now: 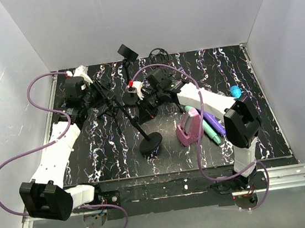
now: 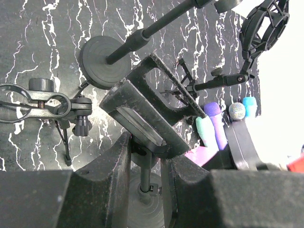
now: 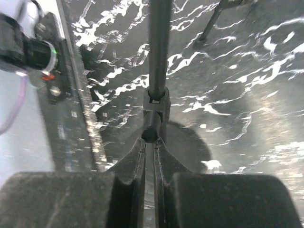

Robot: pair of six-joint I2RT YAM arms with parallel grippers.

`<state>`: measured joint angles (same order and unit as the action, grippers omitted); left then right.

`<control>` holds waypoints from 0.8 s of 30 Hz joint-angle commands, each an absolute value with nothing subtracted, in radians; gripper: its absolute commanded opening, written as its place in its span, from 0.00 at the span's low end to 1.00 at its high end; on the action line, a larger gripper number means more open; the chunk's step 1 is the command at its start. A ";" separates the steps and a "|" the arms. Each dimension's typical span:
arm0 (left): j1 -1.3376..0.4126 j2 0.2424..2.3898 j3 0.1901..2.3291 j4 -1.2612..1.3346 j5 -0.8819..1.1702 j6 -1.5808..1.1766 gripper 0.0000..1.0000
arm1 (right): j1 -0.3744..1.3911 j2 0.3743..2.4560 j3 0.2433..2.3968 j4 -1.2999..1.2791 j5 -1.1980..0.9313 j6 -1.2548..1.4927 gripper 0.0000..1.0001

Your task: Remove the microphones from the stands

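Note:
My left gripper (image 1: 95, 93) (image 2: 146, 147) is shut on a black rectangular clip holder (image 2: 142, 116) atop a thin stem above a round stand base (image 2: 142, 204). My right gripper (image 1: 139, 100) (image 3: 153, 140) is nearly shut, its tips pinching the end of a black stand pole (image 3: 159, 52) at its collar. A second stand with a round base (image 1: 151, 143) (image 2: 99, 59) holds its pole about upright. Teal (image 1: 210, 132), purple (image 1: 216, 123) and blue-headed (image 1: 235, 91) microphones lie at the right. I cannot make out a microphone on either stand.
A pink holder (image 1: 187, 130) stands beside the loose microphones. A black shock mount (image 1: 159, 55) (image 2: 263, 23) and a small tripod clamp (image 2: 42, 102) lie on the marbled black table (image 1: 265, 128). White walls close in the back and sides.

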<state>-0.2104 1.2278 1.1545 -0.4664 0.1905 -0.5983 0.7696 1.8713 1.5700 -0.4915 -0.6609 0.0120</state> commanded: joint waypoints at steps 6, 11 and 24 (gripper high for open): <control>-0.212 1.193 1.149 -0.439 0.258 -0.644 0.00 | 0.902 1.723 1.470 -0.120 -0.217 -0.820 0.04; -0.212 1.192 1.149 -0.440 0.262 -0.646 0.00 | 0.922 1.732 1.349 0.190 -0.005 -1.058 0.05; -0.203 1.180 1.135 -0.433 0.264 -0.658 0.00 | 0.890 1.628 1.271 0.103 0.058 -1.070 0.20</control>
<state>-0.2054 1.2278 1.1358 -0.4404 0.2131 -0.6132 0.9012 1.7153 1.2274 0.1280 0.0395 -1.1217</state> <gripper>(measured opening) 0.221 0.190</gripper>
